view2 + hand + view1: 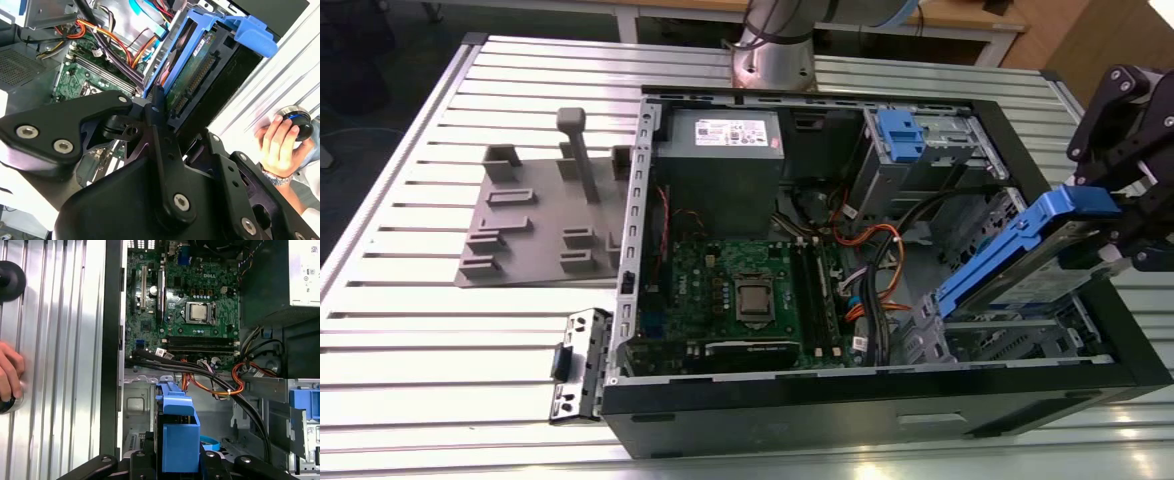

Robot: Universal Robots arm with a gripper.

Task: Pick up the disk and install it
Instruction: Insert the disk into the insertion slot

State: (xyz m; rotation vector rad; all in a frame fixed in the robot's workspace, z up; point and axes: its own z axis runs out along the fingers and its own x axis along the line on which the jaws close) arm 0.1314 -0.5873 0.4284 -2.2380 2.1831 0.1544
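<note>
The disk (pixel 1027 255), a silver drive in a blue plastic carrier, hangs tilted over the open computer case (pixel 854 405) at the exterior view's right. Its lower end dips toward the empty bay near the case's front corner. My gripper (pixel 1105 243) is shut on the disk's upper end from outside the case wall. In the second wrist view the disk (pixel 200 75) stands on edge with its connector side showing, clamped between my black fingers (pixel 156 107). In the first wrist view the blue carrier (pixel 177 435) juts out from my gripper (pixel 175 466) above the case floor.
Inside the case lie the green motherboard (pixel 734 290), orange and black cables (pixel 881 260), the grey power supply (pixel 720 150) and a blue-fronted drive cage (pixel 907 135). A grey fixture plate (pixel 540 220) lies at the exterior view's left. A person's hand (pixel 275 145) rests on the table beside the case.
</note>
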